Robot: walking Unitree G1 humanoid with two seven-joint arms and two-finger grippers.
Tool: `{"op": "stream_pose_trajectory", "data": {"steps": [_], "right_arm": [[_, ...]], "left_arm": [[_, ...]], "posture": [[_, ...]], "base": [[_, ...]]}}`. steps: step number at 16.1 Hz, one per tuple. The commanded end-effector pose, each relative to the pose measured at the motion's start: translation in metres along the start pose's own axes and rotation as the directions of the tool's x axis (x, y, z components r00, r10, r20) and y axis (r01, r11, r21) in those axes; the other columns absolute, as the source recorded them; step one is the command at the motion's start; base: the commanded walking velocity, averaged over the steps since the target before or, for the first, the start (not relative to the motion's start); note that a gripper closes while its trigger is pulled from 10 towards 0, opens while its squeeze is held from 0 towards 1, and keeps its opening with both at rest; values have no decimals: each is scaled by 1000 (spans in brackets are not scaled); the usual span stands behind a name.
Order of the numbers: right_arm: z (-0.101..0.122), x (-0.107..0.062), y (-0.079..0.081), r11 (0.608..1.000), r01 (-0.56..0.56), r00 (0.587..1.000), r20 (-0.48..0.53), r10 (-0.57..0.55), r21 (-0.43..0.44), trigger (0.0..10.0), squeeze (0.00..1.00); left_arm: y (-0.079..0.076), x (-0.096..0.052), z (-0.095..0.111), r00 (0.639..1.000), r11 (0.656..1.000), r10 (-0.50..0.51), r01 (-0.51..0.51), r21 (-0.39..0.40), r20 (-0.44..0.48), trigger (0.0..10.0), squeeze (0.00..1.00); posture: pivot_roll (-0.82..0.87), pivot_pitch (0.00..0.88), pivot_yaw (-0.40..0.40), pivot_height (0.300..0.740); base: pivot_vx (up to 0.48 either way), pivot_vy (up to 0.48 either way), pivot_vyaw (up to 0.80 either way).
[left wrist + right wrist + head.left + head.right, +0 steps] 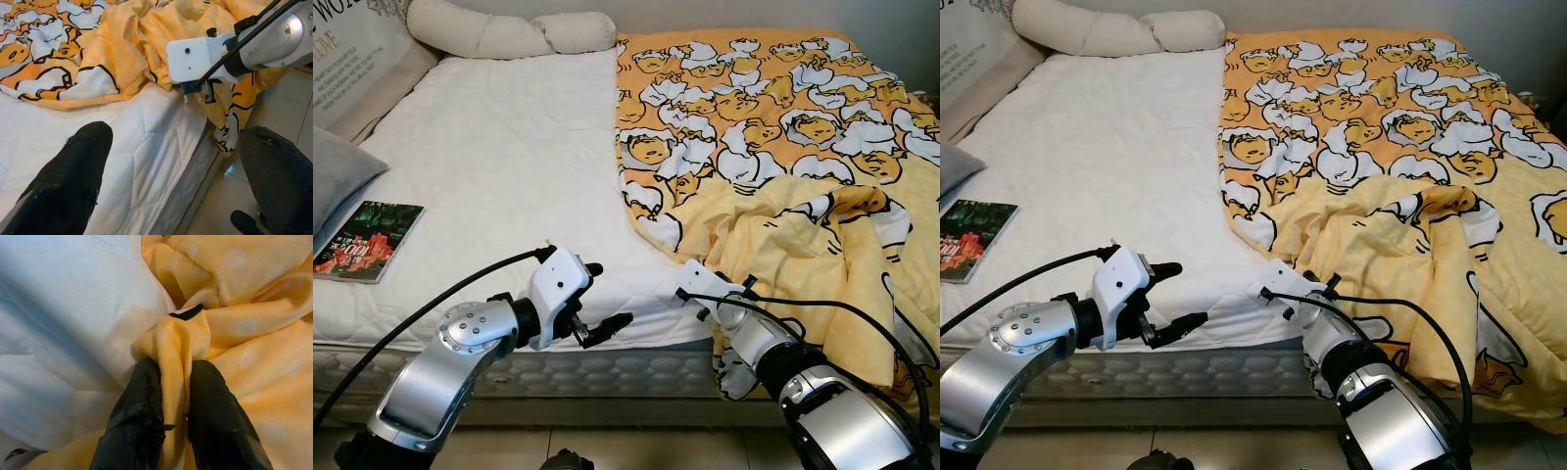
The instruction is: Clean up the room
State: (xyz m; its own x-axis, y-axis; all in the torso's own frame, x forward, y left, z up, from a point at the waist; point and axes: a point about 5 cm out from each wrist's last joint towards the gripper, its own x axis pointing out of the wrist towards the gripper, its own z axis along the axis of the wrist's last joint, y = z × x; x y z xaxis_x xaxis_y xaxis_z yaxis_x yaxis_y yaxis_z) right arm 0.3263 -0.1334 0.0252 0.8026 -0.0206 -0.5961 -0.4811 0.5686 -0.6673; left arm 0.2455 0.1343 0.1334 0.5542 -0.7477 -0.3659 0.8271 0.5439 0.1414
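A big bed [499, 166] with a white quilted cover is seen ahead, and its near edge runs just in front of both arms. The right half of the bed is covered by a yellow blanket [783, 127] printed with cartoon faces; it lies flat near the far end, but it is bunched up and crumpled near the front, where part of it hangs over the bed's edge toward the tiled floor [274, 98]. A long cream pillow [504, 31] is laid across the head of the bed, and a grey cushion [337, 171] is seen at the left edge. A book [367, 240] with a dark, colourful cover is lying flat on the white cover, near the cushion and well apart from the blanket. The left pincer [607, 304] is held over the front edge of the bed, beside the blanket but not touching it, and its two black fingers [73, 181] are spread wide with nothing between them. The right pincer [173, 387] is placed at the front corner of the blanket, just by the bed's edge. A fold of the yellow cloth is pinched tightly between its two fingers [139, 411], and the cloth is bunched up above them.
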Motion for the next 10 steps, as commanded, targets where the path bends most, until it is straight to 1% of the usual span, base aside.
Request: {"op": "stream_pose_trajectory", "data": {"steps": [1, 2, 3, 4, 5, 6, 7, 8, 9, 10], "right_arm": [[9, 0, -5, 999, -7, 1000, 30, 6, 41, 0, 0], [10, 0, -6, 998, -14, 999, 36, 12, 66, 0, 0], [13, -1, -5, 985, -57, 998, 47, 50, 162, 0, 0], [17, -3, -3, 958, -107, 993, 68, 92, 266, 0, 0], [21, -5, -2, 936, -151, 987, 103, 125, 318, 0, 0], [29, -10, 0, 901, -249, 965, 173, 198, 354, 0, 0], [35, -19, 5, 860, -361, 928, 232, 292, 362, 0, 0], [39, -31, 14, 821, -484, 867, 291, 404, 304, 0, 0], [40, -40, 21, 782, -562, 819, 311, 482, 270, 0, 0], [40, -46, 26, 762, -605, 787, 318, 528, 232, 0, 0]], "left_arm": [[-1, -1, -3, 1000, 1000, -3, 3, 4, -11, 10000, 267], [-1, -1, -3, 1000, 1000, -4, 4, 4, -11, 10000, 267], [-1, -1, -4, 1000, 1000, -6, 6, 3, -13, 10000, 251], [-1, -1, -5, 1000, 1000, -8, 8, 4, -14, 10000, 247], [-1, -1, -5, 1000, 1000, -9, 9, 5, -14, 10000, 212], [-1, -1, -5, 1000, 1000, -10, 10, 6, -15, 10000, 196], [-1, -2, -6, 1000, 1000, -13, 13, 8, -17, 10000, 188], [-2, -3, -7, 1000, 1000, -16, 16, 7, -18, 10000, 184], [-3, -4, -7, 1000, 1000, -18, 18, 7, -20, 10000, 184], [-4, -4, -8, 1000, 1000, -21, 21, 5, -21, 10000, 176]], "posture": [[42, 0, 67, 740], [38, 0, 69, 740], [35, 0, 70, 740], [32, 0, 71, 740], [31, 0, 71, 740], [29, 0, 72, 740], [26, 0, 74, 740], [24, 0, 75, 740], [23, 0, 75, 740], [24, 0, 73, 740]], "base": [[0, 0, 0], [0, 0, 0], [0, 0, 0], [0, 0, 0], [0, 0, 0], [0, 0, 0], [0, 0, 0], [0, 0, 0], [0, 0, 0], [0, 0, 0]]}}
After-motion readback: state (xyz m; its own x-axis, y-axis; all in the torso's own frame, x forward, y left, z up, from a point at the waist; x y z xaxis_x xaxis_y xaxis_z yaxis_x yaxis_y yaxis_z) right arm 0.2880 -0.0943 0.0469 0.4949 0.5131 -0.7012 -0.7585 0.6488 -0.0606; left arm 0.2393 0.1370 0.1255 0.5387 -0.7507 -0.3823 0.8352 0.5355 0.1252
